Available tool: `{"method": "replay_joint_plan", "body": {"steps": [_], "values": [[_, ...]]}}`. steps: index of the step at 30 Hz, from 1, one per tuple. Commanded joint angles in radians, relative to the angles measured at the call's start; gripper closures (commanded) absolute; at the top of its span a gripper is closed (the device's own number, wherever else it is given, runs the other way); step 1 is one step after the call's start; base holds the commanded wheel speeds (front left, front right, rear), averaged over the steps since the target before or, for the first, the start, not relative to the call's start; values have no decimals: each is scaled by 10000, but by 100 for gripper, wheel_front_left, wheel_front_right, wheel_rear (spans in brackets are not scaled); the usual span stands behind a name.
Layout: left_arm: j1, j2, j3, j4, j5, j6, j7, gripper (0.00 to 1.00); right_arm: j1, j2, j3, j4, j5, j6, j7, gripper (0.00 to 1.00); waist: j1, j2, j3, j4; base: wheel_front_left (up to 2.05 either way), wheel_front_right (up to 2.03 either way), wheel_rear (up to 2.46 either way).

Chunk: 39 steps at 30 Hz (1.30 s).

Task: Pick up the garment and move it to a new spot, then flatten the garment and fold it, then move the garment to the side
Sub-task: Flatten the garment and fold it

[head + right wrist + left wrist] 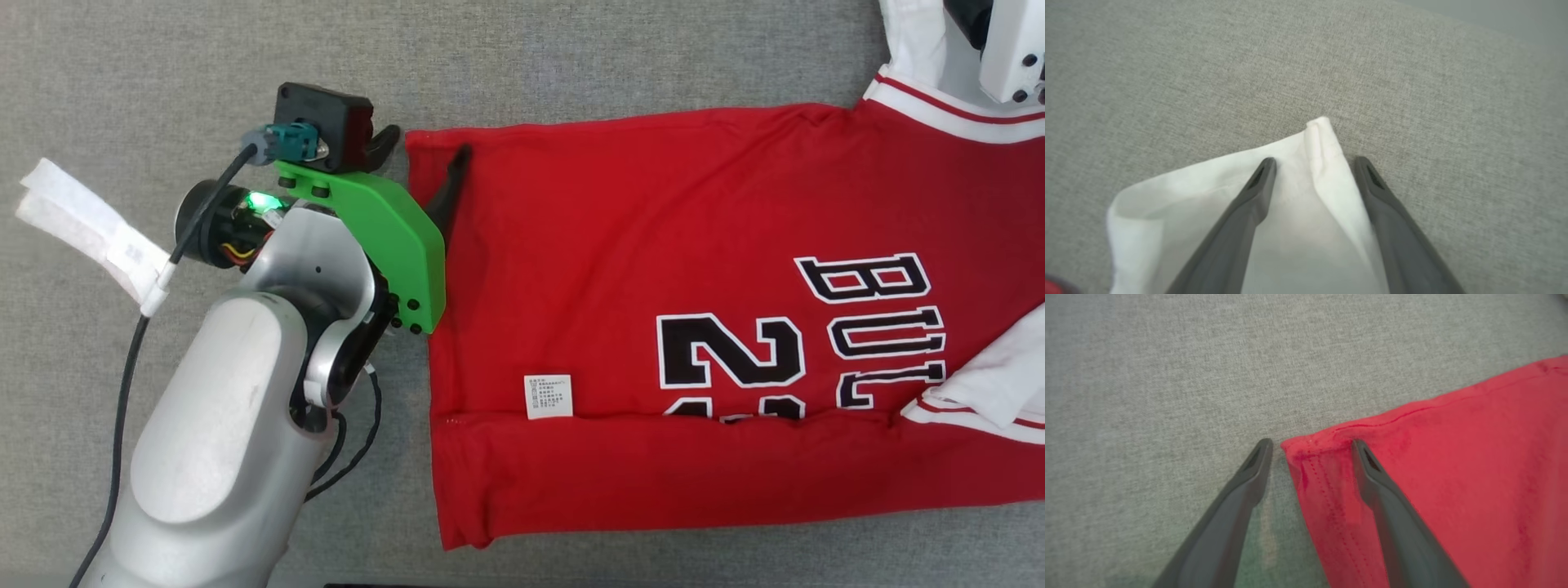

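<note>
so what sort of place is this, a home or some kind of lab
Probably a robot test bench for folding clothes rather than a home: a plain grey cloth-covered surface, a single red jersey spread across it, and a robot arm with a green bracket and a tape-tagged cable.
</note>
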Motion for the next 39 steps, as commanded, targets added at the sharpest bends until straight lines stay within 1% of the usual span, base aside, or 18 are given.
{"method": "replay_joint_plan", "body": {"steps": [1,2,6,8,12,14,15,16,21,24,27,29,32,35,39], "values": [[-52,82,-137,69,-76,-105,163,70,110,-51,192,246,75,-17,-33,60,0,0,-20,-64,0,0,0],[-55,111,-152,45,-87,-121,209,100,7,-16,183,229,132,-17,-311,100,0,0,-19,-91,0,0,0],[-106,261,9,-74,-107,-99,83,100,-564,121,-109,399,-29,-17,-1714,100,0,0,-87,-226,0,0,0],[-233,346,237,-196,-101,15,-72,100,-726,229,-190,577,46,-17,-2238,100,0,0,-176,-306,0,0,0],[-234,491,637,-594,-133,234,-329,100,-907,131,-237,743,477,-17,-2801,100,0,0,-437,-505,0,0,0],[-93,535,743,-858,-160,313,-372,100,-751,25,-155,594,764,-17,-2973,100,0,0,-576,-621,0,0,0],[139,582,774,-1173,-115,400,-398,100,-454,-206,-16,354,997,-17,-3159,100,0,0,-703,-766,0,0,0],[300,605,803,-1376,-101,468,-435,100,-290,-305,22,176,1196,-17,-3310,100,0,0,-774,-863,0,0,0],[1403,730,835,-2423,-155,775,-545,100,906,-927,-101,-874,1950,-17,-3912,100,0,0,-1134,-1202,0,0,0],[2425,894,922,-3058,-243,1003,-662,100,2071,-1266,-308,-1548,2331,-17,-4271,100,0,0,-1482,-1431,0,0,0],[3409,1053,1066,-3577,-306,1215,-782,100,3363,-1478,-557,-2156,2577,-15,-4370,100,0,0,-1840,-1629,0,0,0],[3951,1137,1096,-3775,-350,1337,-768,100,4085,-1449,-722,-2399,2642,-17,-4395,100,0,0,-1990,-1747,0,0,0],[4804,1209,1187,-4176,-438,1556,-845,100,5085,-1127,-921,-2850,2718,-15,-4393,100,0,0,-2190,-2053,0,0,0],[5433,1328,1316,-4526,-517,1699,-878,100,5704,-885,-1191,-3048,2597,-17,-4356,100,0,0,-2243,-2242,0,0,0],[5893,1493,1427,-4766,-598,1755,-860,100,6207,-529,-1463,-3221,2436,-12,-4270,100,0,0,-2266,-2320,0,0,0]]}}
